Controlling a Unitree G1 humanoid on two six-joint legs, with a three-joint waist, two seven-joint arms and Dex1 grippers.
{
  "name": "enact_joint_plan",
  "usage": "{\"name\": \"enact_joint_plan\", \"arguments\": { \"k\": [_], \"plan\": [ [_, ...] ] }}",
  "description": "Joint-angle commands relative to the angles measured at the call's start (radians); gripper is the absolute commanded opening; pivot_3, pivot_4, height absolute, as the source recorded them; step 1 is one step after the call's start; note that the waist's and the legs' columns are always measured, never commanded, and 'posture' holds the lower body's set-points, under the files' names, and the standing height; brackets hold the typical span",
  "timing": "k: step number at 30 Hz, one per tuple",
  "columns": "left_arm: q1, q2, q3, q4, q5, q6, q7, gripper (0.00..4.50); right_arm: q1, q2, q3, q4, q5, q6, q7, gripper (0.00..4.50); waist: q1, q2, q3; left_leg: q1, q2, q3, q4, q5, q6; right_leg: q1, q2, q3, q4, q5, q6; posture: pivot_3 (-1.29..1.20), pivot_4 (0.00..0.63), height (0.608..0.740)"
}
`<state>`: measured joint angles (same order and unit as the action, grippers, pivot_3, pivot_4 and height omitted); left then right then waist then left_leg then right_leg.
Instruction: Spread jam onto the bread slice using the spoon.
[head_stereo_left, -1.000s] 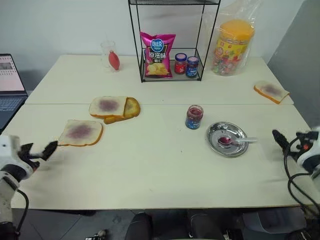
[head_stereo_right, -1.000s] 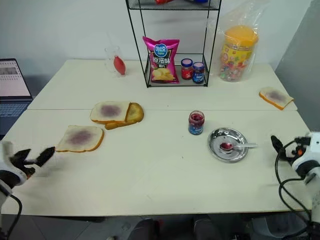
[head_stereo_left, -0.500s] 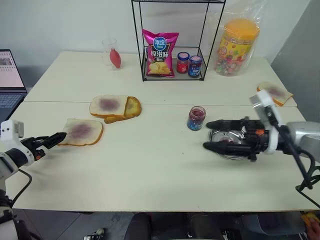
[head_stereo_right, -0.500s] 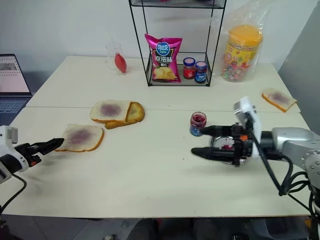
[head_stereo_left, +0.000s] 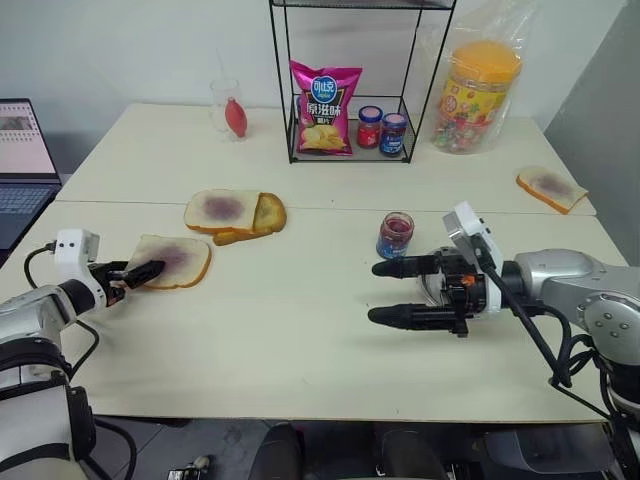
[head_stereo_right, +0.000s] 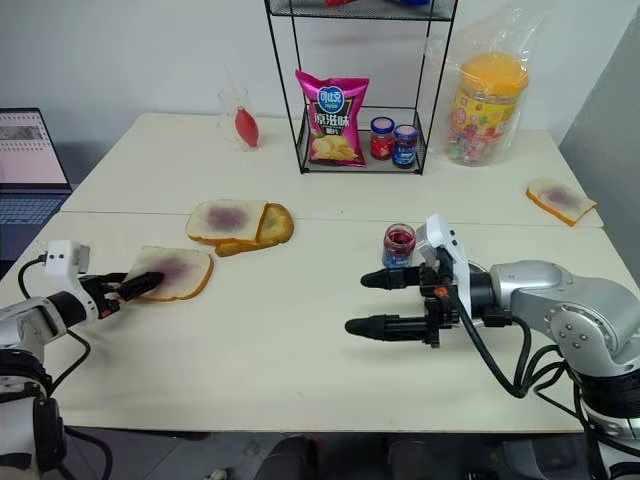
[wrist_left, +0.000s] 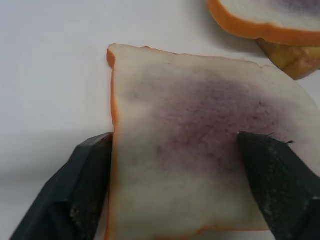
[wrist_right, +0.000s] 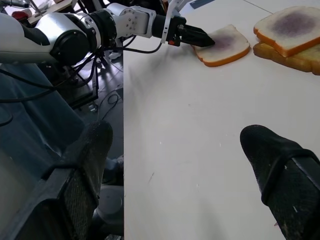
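Bread slice (head_stereo_left: 172, 260) at left — left claw (head_stereo_left: 140, 272) straddles its edge, fingers apart; right claw (head_stereo_left: 385, 293) spread wide, mid-counter.

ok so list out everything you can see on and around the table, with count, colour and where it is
bread slice: one, white with a purple jam smear, left front of the table
stacked bread: two, white over browner toast, behind that slice
far bread: one, smeared, right edge
jam: one open jar, dark red, centre-right
plate: one, steel, partly behind the right gripper
wire rack: one, black, back centre
chip bag: one, pink, in the rack
lidded jars: two, red and blue with blue-purple caps, in the rack
candy tub: one, orange lid, bagged, back right
glass: one, clear, red item inside, back left
laptop: one, far left
left gripper: at the bread slice's edge
right gripper: open, above the table
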<state>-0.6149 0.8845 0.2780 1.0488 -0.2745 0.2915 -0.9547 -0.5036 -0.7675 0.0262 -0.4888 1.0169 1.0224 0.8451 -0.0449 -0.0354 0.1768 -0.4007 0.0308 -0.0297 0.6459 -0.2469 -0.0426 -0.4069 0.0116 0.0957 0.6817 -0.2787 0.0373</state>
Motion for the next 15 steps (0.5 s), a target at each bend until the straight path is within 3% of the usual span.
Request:
{"name": "enact_joint_plan", "arguments": {
  "k": [1, 15],
  "plan": [
    [0.001, -0.013, -0.045, 0.028, 0.047, -0.015, -0.035, 3.05, -0.004, 0.008, -0.025, -0.024, 0.012, -0.009, -0.01, 4.5, 0.002, 0.0, 0.0, 0.0, 0.0, 0.0, 0.0, 0.0, 0.0, 0.0, 0.0, 0.0, 0.0, 0.0, 0.0, 0.0, 0.15, 0.74],
    [-0.01, -0.006, -0.024, 0.009, 0.049, -0.088, -0.01, 0.48, 0.038, 0.026, -0.031, -0.039, -0.013, -0.024, -0.038, 4.5, 0.006, 0.0, 0.0, 0.001, 0.0, -0.001, 0.0, 0.0, 0.0, 0.0, 0.001, 0.0, 0.001, 0.0, 0.001, 0.0, 0.15, 0.74]
  ]
}}
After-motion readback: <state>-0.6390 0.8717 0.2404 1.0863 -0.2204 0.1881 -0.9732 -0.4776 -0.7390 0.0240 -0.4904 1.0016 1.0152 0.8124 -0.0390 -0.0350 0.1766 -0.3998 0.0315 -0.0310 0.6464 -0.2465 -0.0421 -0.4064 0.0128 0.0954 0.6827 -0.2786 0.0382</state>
